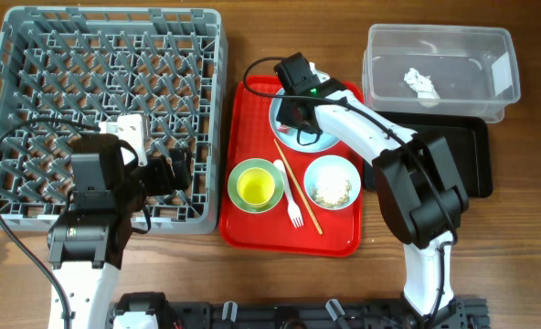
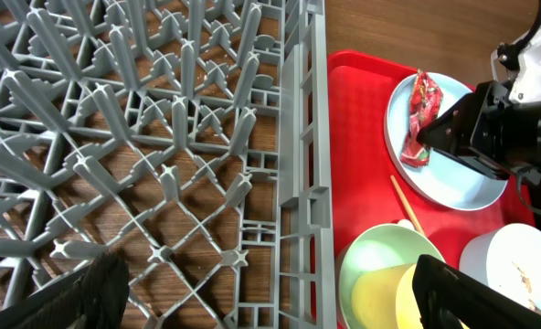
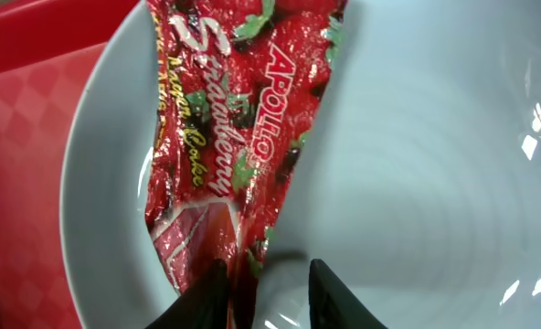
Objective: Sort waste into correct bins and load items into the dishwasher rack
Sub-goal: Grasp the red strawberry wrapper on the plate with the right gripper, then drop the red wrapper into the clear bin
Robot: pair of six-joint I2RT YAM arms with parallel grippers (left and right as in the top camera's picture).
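The red wrapper (image 3: 234,119) lies on the pale blue-white plate (image 3: 417,183) at the back of the red tray (image 1: 245,119). My right gripper (image 3: 269,283) straddles the wrapper's near end with its jaws narrowed. One finger touches the wrapper and the other stands a little apart. The left wrist view shows that gripper's tips at the wrapper (image 2: 422,110). My left gripper (image 2: 266,292) hangs wide open over the right edge of the dishwasher rack (image 1: 69,55), holding nothing. A white tissue (image 1: 421,82) lies in the clear tub (image 1: 380,41).
On the red tray sit a green bowl (image 1: 243,174) holding a yellow cup (image 1: 257,188), a pale blue bowl (image 1: 333,181) with crumbs, a white fork (image 1: 291,196) and chopsticks (image 1: 307,208). A black tray (image 1: 472,155) lies in front of the tub.
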